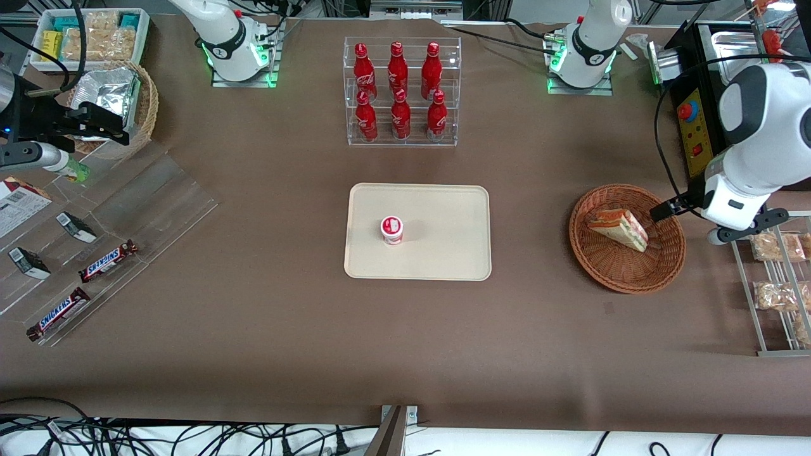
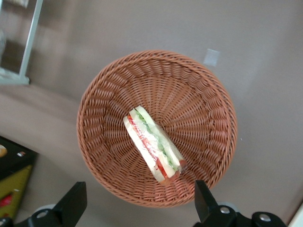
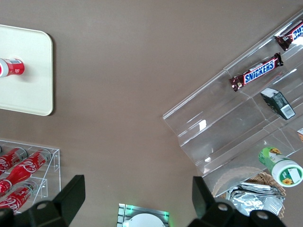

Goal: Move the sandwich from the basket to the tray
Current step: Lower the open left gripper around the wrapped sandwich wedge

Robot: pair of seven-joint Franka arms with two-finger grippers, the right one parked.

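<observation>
I see the brown counter lying broadly bare between the flat cream-beige rectangular tray and the round reddish-brown woven wicker basket, so I judge the carry path open. On the tray, a small red-and-white capped cup stands nearer its parked-arm end, leaving room beside it. The triangular white-bread sandwich with red and green filling lies on its side in the basket, clear of the rim. My tool hovers above the basket's edge, jaws spread wide and empty, straddling room for the wedge.
</observation>
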